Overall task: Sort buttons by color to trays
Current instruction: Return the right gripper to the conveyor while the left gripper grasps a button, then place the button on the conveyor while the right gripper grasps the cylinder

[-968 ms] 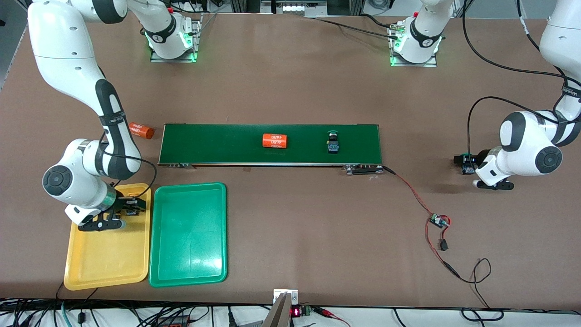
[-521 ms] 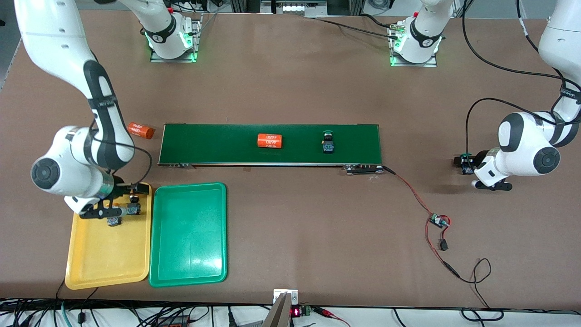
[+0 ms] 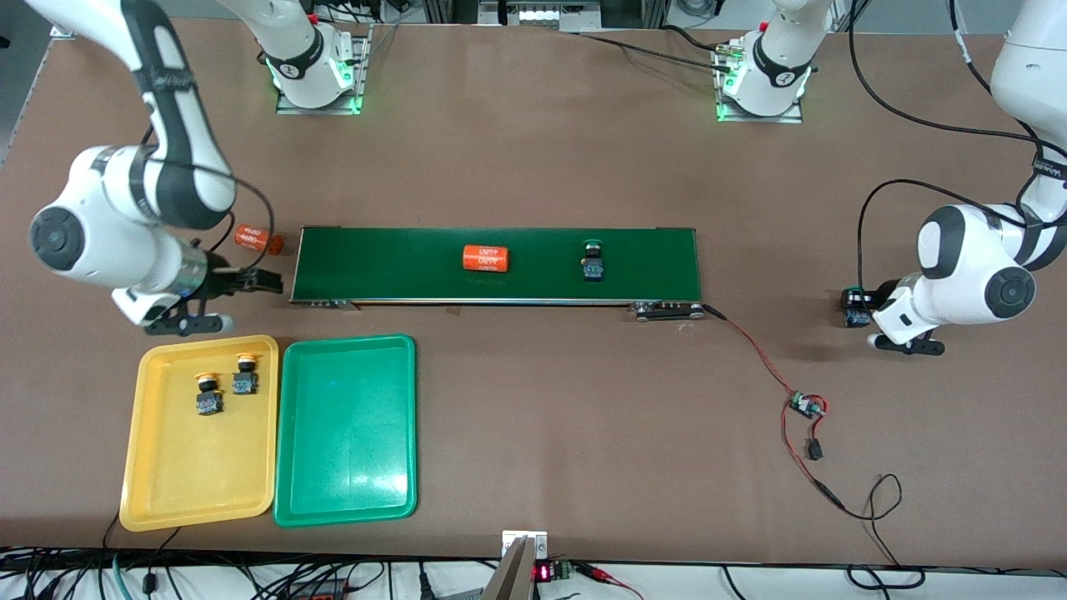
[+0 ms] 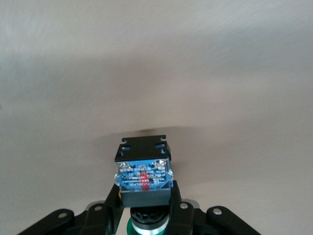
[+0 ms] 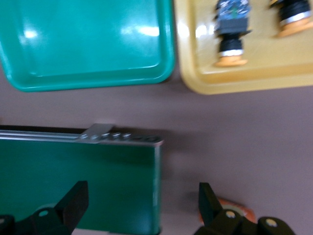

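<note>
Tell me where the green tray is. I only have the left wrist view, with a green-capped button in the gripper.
Observer: The green tray lies toward the right arm's end of the table, beside the yellow tray and nearer to the front camera than the conveyor belt.
Operator: Report the right gripper.
Observer: The right gripper is open, over the table between the belt's end and the yellow tray.
Operator: Count what is already sorted.
Observer: Two yellow-capped buttons lie in the yellow tray.
</note>
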Robot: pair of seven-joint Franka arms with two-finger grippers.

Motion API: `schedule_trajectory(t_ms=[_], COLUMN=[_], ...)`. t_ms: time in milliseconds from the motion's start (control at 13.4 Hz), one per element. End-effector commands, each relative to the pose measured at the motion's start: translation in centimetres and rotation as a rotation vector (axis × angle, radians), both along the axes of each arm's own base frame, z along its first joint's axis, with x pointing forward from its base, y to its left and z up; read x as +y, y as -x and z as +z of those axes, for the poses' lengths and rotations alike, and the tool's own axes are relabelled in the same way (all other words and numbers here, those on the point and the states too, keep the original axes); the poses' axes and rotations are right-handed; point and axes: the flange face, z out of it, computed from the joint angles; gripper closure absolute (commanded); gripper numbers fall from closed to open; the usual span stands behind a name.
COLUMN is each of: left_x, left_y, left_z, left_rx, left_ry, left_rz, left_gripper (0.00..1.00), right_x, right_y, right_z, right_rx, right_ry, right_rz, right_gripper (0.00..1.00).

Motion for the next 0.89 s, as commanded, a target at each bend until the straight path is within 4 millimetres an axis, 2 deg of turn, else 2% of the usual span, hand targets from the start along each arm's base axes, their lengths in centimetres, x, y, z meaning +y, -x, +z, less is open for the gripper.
schedule_trajectory(t_ms=[0, 149, 298, 521, 596, 745, 819], left_x=[-7.0, -12.9, -17.5, -24.0, -26.2, -30.0, -31.4], left_y=[0.3, 0.8, 1.4, 2.8, 3.3, 4.7, 5.1], left_z=[3.3, 5.9, 8.7, 11.5, 11.8, 11.3, 11.0], left_rx=[-0.021, -0.049, -0.044, -0.024, -0.022, -0.004, 0.001], left_ry=[-0.013, -0.026, -0.039, 0.065, 0.064, 0.044, 0.046], left_rz=[-0.124, -0.175, -0.201, -0.088, -0.054, -0.016, 0.002], left_gripper=[0.97, 0.98, 0.98, 0.98, 0.98, 0.98, 0.98], right_x=[5.6, 10.5, 14.4, 19.4, 21.2, 24.5, 25.7], right_y=[2.7, 4.2, 5.3, 6.6, 7.1, 8.0, 8.4], right_z=[1.2, 1.7, 1.3, 1.4, 1.7, 2.2, 1.3], right_rx=[0.022, 0.039, 0.027, -0.035, -0.060, -0.123, -0.148], right_ry=[0.011, 0.043, 0.057, 0.053, 0.044, 0.021, 0.056], right_rz=[-0.045, -0.083, -0.064, -0.077, -0.074, -0.078, -0.083], right_gripper=[0.00, 0.00, 0.00, 0.00, 0.00, 0.00, 0.00])
